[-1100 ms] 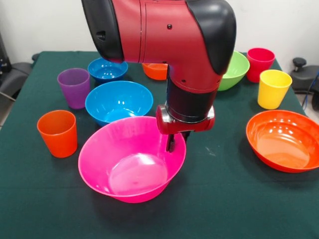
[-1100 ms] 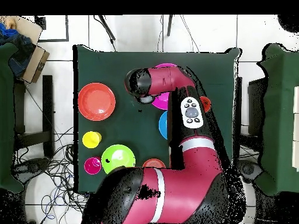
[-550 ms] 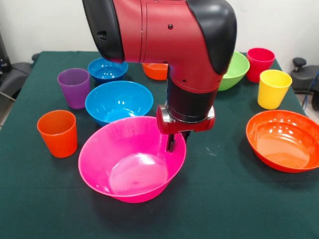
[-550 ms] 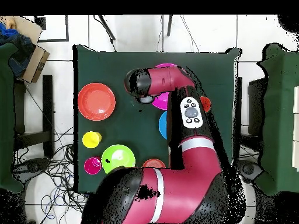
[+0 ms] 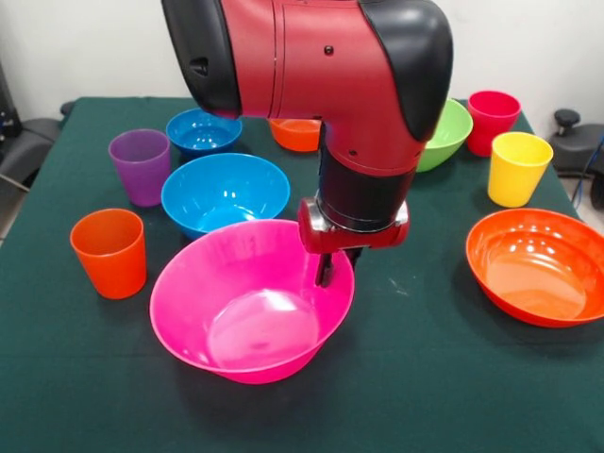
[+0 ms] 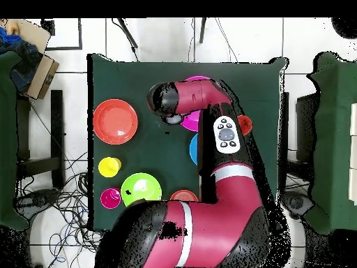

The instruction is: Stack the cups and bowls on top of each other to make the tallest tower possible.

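Front view: gripper (image 5: 327,274) sits right at the pink bowl (image 5: 250,302)'s rim, one finger down inside the wall; looks clamped on the rim, so I'd say the step is grabbing the big bowl. Next it needs a clean lift without tipping, then somewhere to set it as a base. Blue bowl (image 5: 225,192) touches the pink one behind; orange cup (image 5: 109,252) and purple cup (image 5: 141,165) off to the side; orange bowl (image 5: 536,265) well apart.

Overhead view: arm covers most of the pink bowl; yellow cup (image 6: 109,167) and green bowl (image 6: 141,188) sit clear; nothing blocks a straight lift.
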